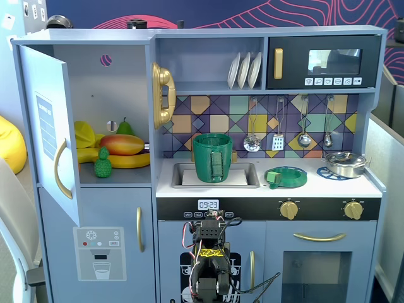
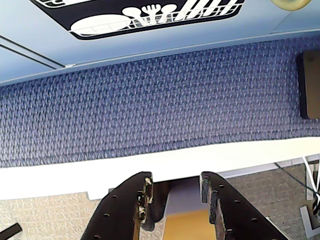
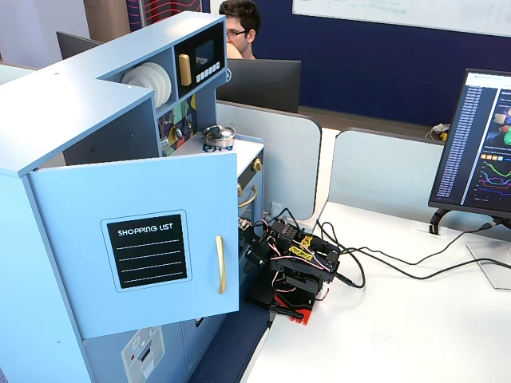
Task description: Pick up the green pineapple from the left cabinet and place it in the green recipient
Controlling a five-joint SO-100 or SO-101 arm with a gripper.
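Observation:
In a fixed view the left cabinet (image 1: 120, 82) stands with its door (image 1: 45, 126) swung open. The small green pineapple (image 1: 103, 163) stands upright on its shelf, in front of a mango (image 1: 122, 144) and bananas. The green recipient (image 1: 213, 157) sits in the sink, strap handle facing front. My arm (image 1: 211, 262) is folded low before the kitchen's lower doors, far below both. In the wrist view my gripper (image 2: 175, 182) is open with nothing between its black fingers, over blue carpet and the white table edge. The side fixed view hides pineapple and recipient.
A dark green pear (image 1: 124, 127) stands behind the mango. A low green dish (image 1: 286, 176) and a steel pan (image 1: 345, 163) lie on the counter right of the sink. The open door (image 3: 136, 239) juts out beside the arm (image 3: 291, 267). Cables trail over the white desk (image 3: 383, 335).

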